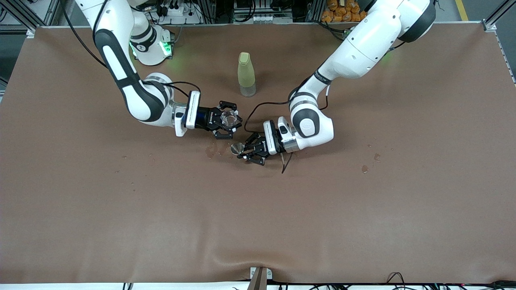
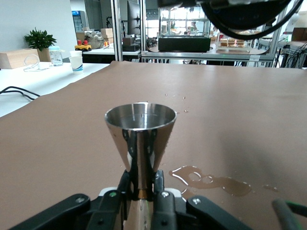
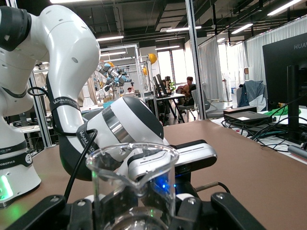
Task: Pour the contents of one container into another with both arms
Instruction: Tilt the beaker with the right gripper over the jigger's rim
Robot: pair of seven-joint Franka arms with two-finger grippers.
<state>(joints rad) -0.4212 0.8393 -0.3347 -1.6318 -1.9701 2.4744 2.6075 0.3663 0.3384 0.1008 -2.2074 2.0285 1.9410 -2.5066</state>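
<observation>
Over brown cloth (image 1: 121, 209): left claw (image 1: 244, 153) clamps conical steel jigger (image 2: 140, 136); right claw (image 1: 229, 120) clamps clear beaker (image 3: 132, 175).

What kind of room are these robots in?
Probably a robot lab or workshop. Two white robot arms work at a brown-covered table, metal frames and desks with a monitor stand around, and another small robot arm shows farther off.

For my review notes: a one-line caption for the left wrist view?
Left gripper shut on an upright metal jigger over the brown table, a small puddle beside it.
</observation>
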